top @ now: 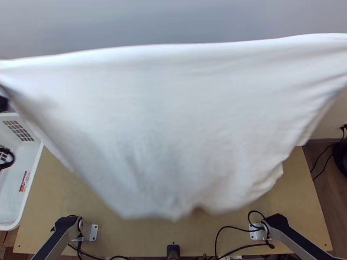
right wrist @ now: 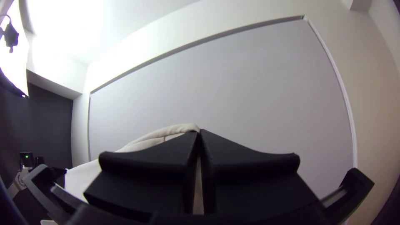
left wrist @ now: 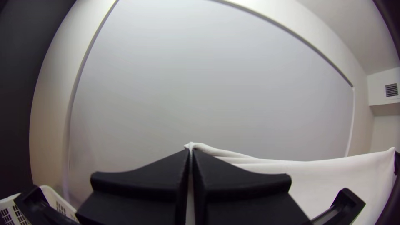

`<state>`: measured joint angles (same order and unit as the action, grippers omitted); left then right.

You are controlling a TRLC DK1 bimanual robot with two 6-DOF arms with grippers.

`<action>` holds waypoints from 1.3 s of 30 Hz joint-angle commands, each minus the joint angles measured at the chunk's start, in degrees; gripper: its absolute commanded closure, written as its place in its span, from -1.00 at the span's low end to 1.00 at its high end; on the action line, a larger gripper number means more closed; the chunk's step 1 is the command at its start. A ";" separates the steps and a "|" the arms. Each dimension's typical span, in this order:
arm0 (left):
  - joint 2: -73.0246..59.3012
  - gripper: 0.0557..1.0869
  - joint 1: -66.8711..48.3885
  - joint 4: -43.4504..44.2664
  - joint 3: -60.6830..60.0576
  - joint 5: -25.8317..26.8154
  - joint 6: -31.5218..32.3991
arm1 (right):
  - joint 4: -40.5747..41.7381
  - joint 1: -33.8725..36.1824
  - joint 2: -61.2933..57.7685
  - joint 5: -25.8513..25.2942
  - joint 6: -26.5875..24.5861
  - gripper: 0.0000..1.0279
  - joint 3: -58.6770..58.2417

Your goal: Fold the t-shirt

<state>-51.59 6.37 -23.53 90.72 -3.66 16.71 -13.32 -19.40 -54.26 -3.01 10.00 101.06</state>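
The t-shirt (top: 173, 121) hangs stretched above the surface (top: 56, 190), hiding much of it, its upper corners cut off in the top view. The left claw (left wrist: 191, 151) and right claw (right wrist: 200, 131) each pinch its edge. A white basket (top: 30, 186) is cut off too; its contents are unclear.

Got left arm (top: 56, 243) and right arm (top: 292, 240) splayed outward, 2 for 2. Also seeing left fingers (left wrist: 137, 179) and right fingers (right wrist: 146, 166) pinched together, pretty snug.
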 commanded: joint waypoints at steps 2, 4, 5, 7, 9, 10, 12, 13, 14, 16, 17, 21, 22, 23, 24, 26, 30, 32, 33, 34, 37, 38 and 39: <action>1.32 0.92 -0.66 -2.22 -12.41 -2.75 -0.27 | 1.19 -2.05 -0.14 -3.59 1.78 0.95 -9.39; 3.17 0.92 -0.83 -2.57 -20.05 -1.52 -0.27 | 1.11 -3.28 0.82 -3.32 4.06 0.95 -16.50; 4.31 0.92 -0.83 -2.22 -23.83 -0.82 -0.27 | 1.46 -4.16 1.35 -3.23 4.68 0.95 -20.55; 5.36 0.92 -0.83 -2.14 -31.04 0.23 -0.27 | 1.54 -5.65 1.96 -3.06 7.23 0.95 -27.23; 5.71 0.92 -0.83 -0.73 -37.10 1.20 -0.19 | 2.95 -6.79 2.32 -2.97 9.16 0.95 -34.52; 5.27 0.92 -0.75 -0.03 -39.30 1.73 -0.10 | 3.92 -6.97 2.32 -2.80 10.04 0.95 -37.86; 3.69 0.92 -0.48 3.14 -43.34 2.43 -0.19 | 7.52 -7.14 1.53 -2.36 10.83 0.95 -44.37; 2.55 0.92 -0.39 4.63 -44.66 2.43 -0.27 | 9.63 -7.06 0.65 -2.36 10.83 0.95 -47.18; 1.23 0.92 -0.31 6.57 -45.72 2.43 -0.27 | 11.39 -6.97 -0.50 -2.27 11.01 0.95 -49.29; -2.90 0.92 -0.22 9.38 -46.42 2.61 -0.27 | 15.34 -6.35 -3.57 -1.92 10.92 0.95 -52.28; -5.36 0.92 -0.13 11.22 -46.51 2.61 -0.19 | 17.45 -5.74 -5.51 -1.65 10.92 0.95 -52.98; -17.66 0.92 1.36 18.87 -44.40 3.57 -0.01 | 24.22 -4.16 -15.44 -1.39 10.74 0.95 -51.66; -20.92 0.92 1.89 20.28 -43.17 3.57 0.17 | 25.63 -3.89 -18.07 -1.48 10.65 0.95 -50.78; -24.26 0.92 2.51 21.33 -41.59 3.66 0.96 | 26.94 -3.28 -20.36 -1.39 10.65 0.95 -49.82; -27.77 0.92 2.86 21.68 -39.56 4.01 1.31 | 27.65 -3.19 -22.64 -1.39 10.48 0.95 -48.76; -34.45 0.92 4.09 21.77 -34.82 4.10 2.71 | 30.46 -2.57 -27.30 -1.39 10.22 0.95 -46.56; -46.58 0.92 5.67 21.07 -24.98 4.72 4.91 | 31.95 -1.08 -36.62 -1.39 10.22 0.95 -39.88; -51.24 0.92 5.93 20.98 -21.02 4.72 5.61 | 31.95 0.06 -41.01 -1.48 10.30 0.95 -36.02; -53.26 0.92 5.93 20.80 -19.17 4.72 5.79 | 31.78 0.59 -43.21 -1.65 10.39 0.95 -34.00; -55.11 0.92 5.93 20.80 -17.59 4.72 6.05 | 31.78 1.03 -44.79 -1.65 10.57 0.95 -32.50; -60.20 0.92 5.93 19.75 -12.49 4.72 7.11 | 31.08 2.35 -49.01 -2.00 11.18 0.95 -28.37; -61.79 0.92 5.93 18.87 -10.82 4.72 7.20 | 30.72 2.61 -49.98 -2.09 11.53 0.95 -27.32; -63.10 0.92 5.85 17.55 -9.15 4.72 7.20 | 30.64 2.79 -51.12 -2.27 11.71 0.95 -26.35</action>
<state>-110.87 11.31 -4.32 77.08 2.37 22.13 16.88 -18.57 -102.94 -3.57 20.05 71.02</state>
